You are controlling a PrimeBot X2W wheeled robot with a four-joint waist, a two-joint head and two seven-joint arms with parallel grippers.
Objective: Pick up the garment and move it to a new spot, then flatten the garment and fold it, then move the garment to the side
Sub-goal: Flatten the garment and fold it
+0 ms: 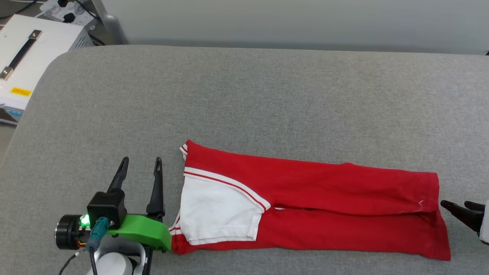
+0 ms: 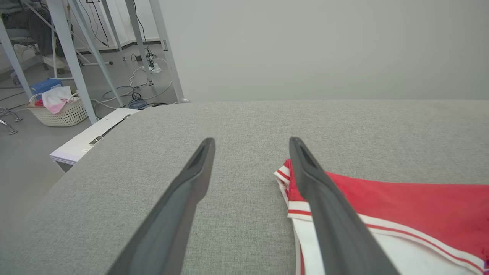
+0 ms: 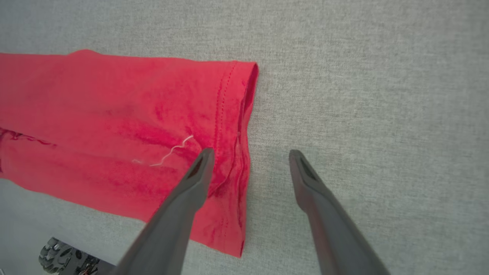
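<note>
Scene: A red jersey-style T-shirt (image 1: 313,206) with white sleeves and striped trim lies folded into a long band on the near part of a grey fabric-covered table (image 1: 244,95). Its collar end points to the robot's left and its hem to the right.
Left pincer: The left gripper (image 1: 141,159) has its two dark fingers spread wide and holds nothing. It sits just beside the collar end. In the left wrist view (image 2: 251,140) one finger crosses the striped trim, but whether it touches the trim cannot be told.
Right pincer: The right gripper (image 3: 251,151) is also spread wide and empty. One finger is over the stitched hem and the other over bare table.
Stage: The lengthwise folds look done. A crosswise fold and the move to the side appear to remain.
Risk, grip: Pinching only the top layer at either end would likely peel the band open as it lifts.
Risk, sleeve: The white sleeve (image 1: 217,212) lies loose on top and could slide out of the fold.
Risk, snag: A loose white thread (image 3: 168,154) near the hem could catch on a fingertip.
Risk, timing: If the two ends are lifted unevenly, the band may twist.
</note>
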